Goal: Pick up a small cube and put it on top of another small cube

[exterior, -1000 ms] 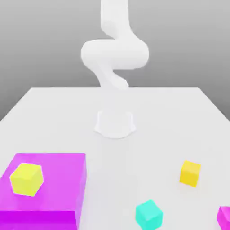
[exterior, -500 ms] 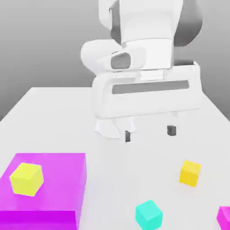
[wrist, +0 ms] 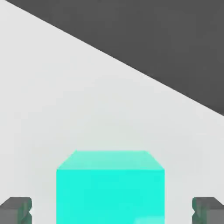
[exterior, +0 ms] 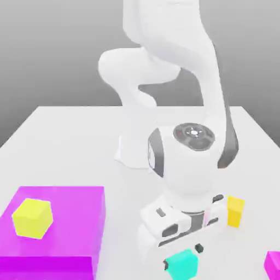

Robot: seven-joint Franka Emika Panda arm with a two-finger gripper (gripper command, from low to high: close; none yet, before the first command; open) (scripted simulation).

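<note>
1. The white arm (exterior: pixel 164 76) is seen bent down over the near part of the white table (exterior: pixel 65 142) in the exterior view, with its hand lowered close to the surface.
2. The gripper (exterior: pixel 182 257) is placed around the teal cube (exterior: pixel 183 265); 1 dark fingertip is seen on each side of the cube.
3. In the hand view the teal cube (wrist: pixel 110 188) is seen between the 2 dark pads (wrist: pixel 15 210), and a strip of table is visible between each pad and the cube's side.
4. The jaws are therefore read as open, straddling the cube without touching it; no grip is shown.
5. The teal cube is seen resting on the table, at the near edge of the exterior view, right of centre.
6. The amber cube (exterior: pixel 235 211) is located on the table just to the exterior view's right of the hand, farther from the camera than the teal cube and apart from it.
7. Its left part is covered by the hand in the exterior view.
8. A large magenta block (exterior: pixel 60 229) is set at the exterior view's left, and a lemon cube (exterior: pixel 33 218) is carried on its top.
9. Part of another magenta object (exterior: pixel 273 265) is seen at the lower right corner of the exterior view.
</note>
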